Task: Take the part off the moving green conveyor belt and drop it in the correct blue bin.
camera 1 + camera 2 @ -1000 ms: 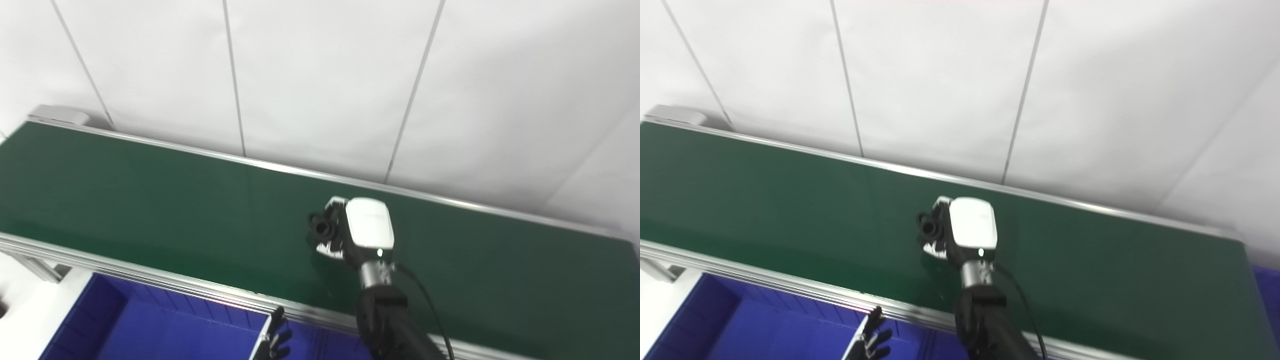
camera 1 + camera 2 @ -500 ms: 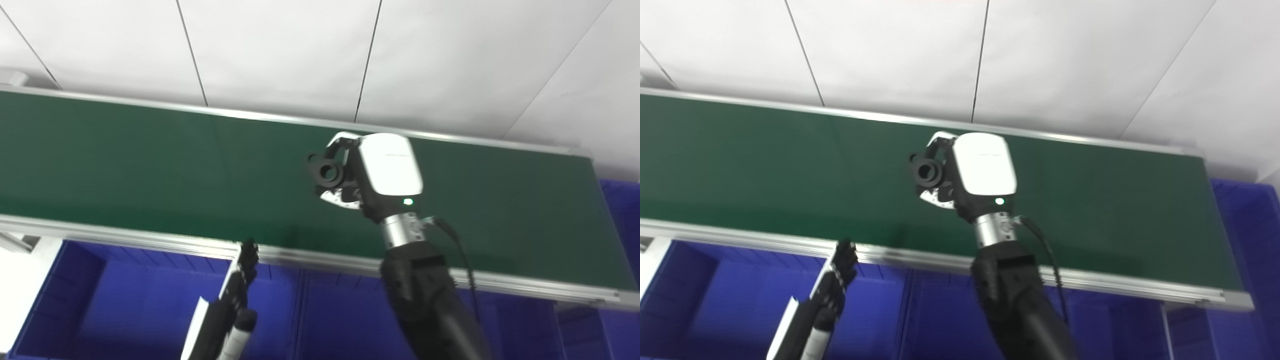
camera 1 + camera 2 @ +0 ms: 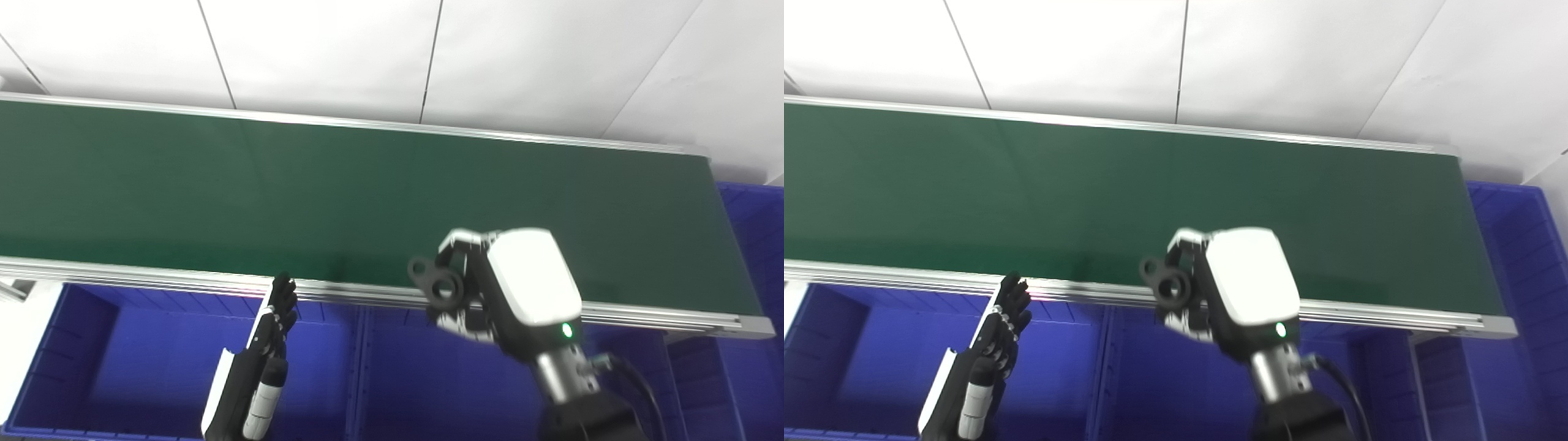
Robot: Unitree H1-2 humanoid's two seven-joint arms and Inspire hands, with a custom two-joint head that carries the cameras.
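A: What is lying around the right hand (image 3: 508, 288), biggest thing first?

B: The green conveyor belt (image 3: 306, 190) is stretching away behind and above it, nothing riding on it that I can see. Below and to both sides of the hand, blue bins (image 3: 153, 361) are sitting under the belt's near rail, with another at the far right end.

A: And the part?

B: The black part (image 3: 438, 283) is sitting in the right hand's fingertips (image 3: 1185, 242), off the belt and over the near rail. The fingers are clamping on it from above and below, with its round bore pointing out to the hand's left.

A: How is it likely handling?

B: It is looking like a rigid, small, light moulded or metal piece with a lug on one side. I'd judge it smooth and apt to twist in a pinch, so gripping across the solid body beats gripping the lug.

A: The left hand (image 3: 269, 331)?

B: It is waiting low, well left of the right one, fingers straight and spread, holding nothing.
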